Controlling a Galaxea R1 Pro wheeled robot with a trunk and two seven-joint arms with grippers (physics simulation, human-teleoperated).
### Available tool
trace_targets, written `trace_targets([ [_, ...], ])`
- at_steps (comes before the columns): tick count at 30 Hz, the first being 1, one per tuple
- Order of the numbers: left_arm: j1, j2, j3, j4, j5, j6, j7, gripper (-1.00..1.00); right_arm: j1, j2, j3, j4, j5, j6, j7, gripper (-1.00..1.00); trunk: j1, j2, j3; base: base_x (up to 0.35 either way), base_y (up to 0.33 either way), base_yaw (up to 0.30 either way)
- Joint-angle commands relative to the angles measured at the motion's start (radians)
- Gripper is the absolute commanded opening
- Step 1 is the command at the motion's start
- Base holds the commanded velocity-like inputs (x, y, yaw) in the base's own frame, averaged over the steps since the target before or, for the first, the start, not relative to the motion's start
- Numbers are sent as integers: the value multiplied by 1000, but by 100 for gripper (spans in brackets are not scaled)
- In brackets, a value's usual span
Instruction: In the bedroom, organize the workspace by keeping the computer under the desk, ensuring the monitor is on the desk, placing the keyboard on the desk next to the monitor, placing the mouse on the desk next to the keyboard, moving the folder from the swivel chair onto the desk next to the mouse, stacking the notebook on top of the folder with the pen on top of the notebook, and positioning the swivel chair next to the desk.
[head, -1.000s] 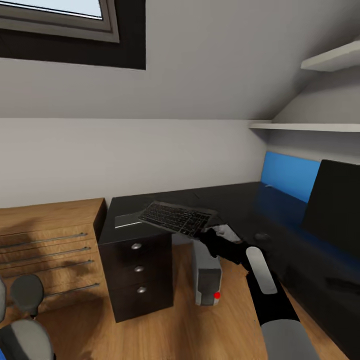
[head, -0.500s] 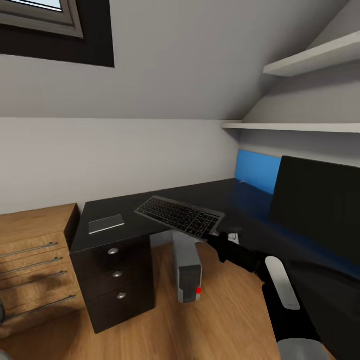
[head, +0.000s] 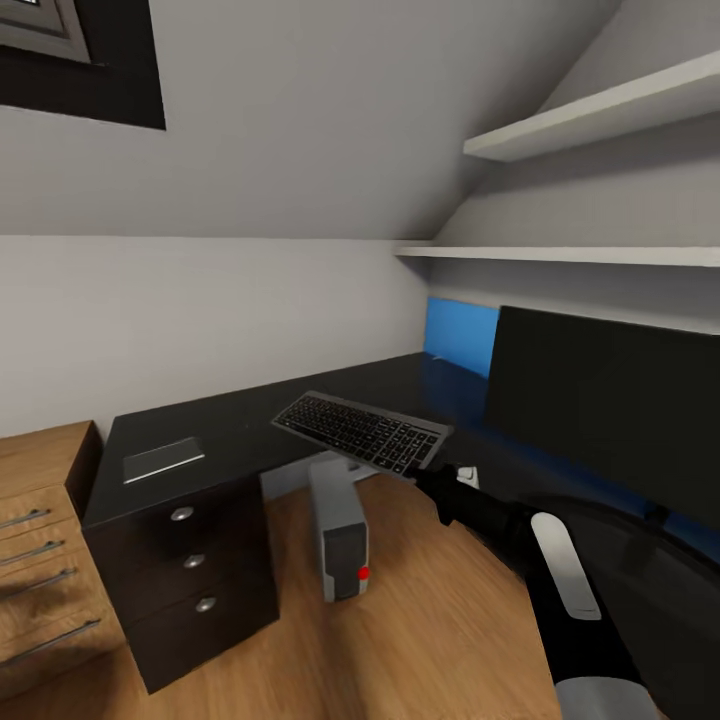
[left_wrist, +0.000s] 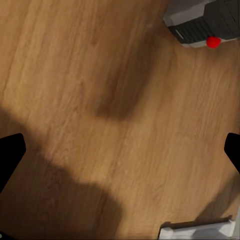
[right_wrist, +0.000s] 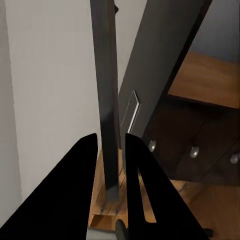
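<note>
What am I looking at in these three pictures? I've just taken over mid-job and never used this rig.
You are driving a wheeled robot with two arms, each ending in a two-finger gripper.

The large picture is from the robot's head, looking down and forward. The black right arm reaches out and its right gripper holds the keyboard by one end, lifted above the desk. The monitor stands on the desk, a pale grey notebook lies near the desk's far end, and the computer sits on the floor beneath.

The right wrist picture looks along that gripper's fingers: the thin dark slab pinched between them is the keyboard seen edge-on.

The left wrist picture looks down at the wood floor, with the left gripper open, holding nothing.
</note>
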Motion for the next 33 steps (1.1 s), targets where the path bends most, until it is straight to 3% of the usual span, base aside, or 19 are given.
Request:
trace_targets([
  [1, 0, -1, 5, -2, 4, 8, -3, 100, -1, 1, -2, -1, -21, 3, -10, -100, 0, -1, -1, -4, 3, -224],
  [14, 0, -1, 6, -1, 4, 11, -3, 100, -1, 2, 0, -2, -19, 1, -6, -100, 0, -1, -1, -59, 90, -42],
  [27, 0, -1, 12, -1, 6, 9, -3, 100, 0, -1, -3, 3, -21, 2, -6, -100, 0, -1, -1, 0, 0, -291],
  [31, 0, -1, 13, -1, 5, 10, -3, 100, 4, -12, -3, 3, -68, 4, -9, -100, 0, -1, 1, -136, 0, -292],
  [32, 0, -1, 7, -1, 4, 9, -3, 100, 13, -41, -2, 12, -81, 5, -8, -100, 0, -1, 1, -26, 0, -291],
  [33, 0, -1, 7, -1, 4, 9, -2, 100, 14, -43, -2, 12, -81, 5, -8, -100, 0, -1, 2, -20, 0, -292],
])
